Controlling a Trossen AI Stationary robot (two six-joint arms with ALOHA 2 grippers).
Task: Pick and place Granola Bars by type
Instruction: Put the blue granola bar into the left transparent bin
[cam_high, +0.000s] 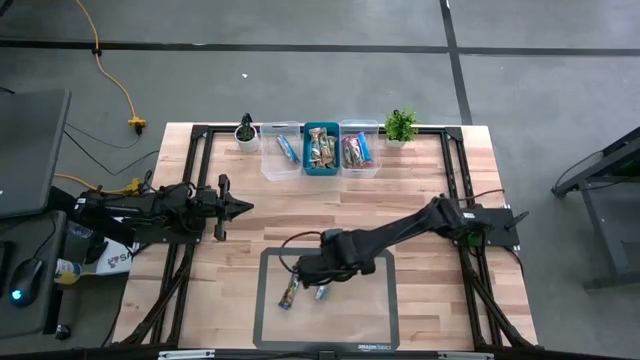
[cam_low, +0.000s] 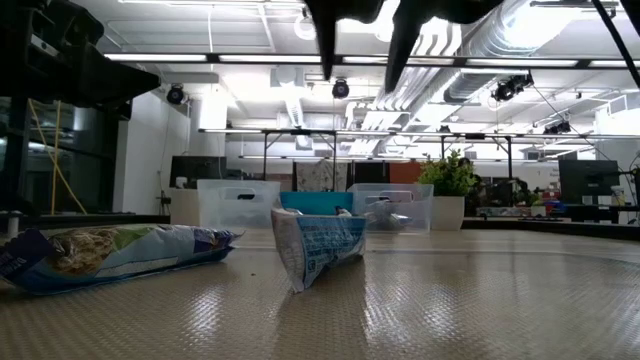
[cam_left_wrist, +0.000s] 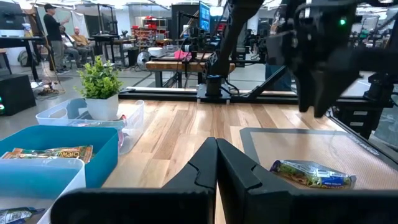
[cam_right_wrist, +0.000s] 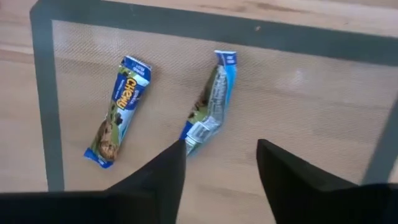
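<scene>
My right gripper hovers over mat, fingers spread, holding nothing. Two granola bars on mat: crumpled bar just below fingers, flat bar beside it. My left gripper parked apart, fingers pressed together.

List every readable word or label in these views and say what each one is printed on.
"CHEWY": on the flat granola bar lying on the mat.
"CHEWY": on a bar in the blue bin.
The crumpled bar, and the mat's edge print in the high view: too blurred to read.
</scene>
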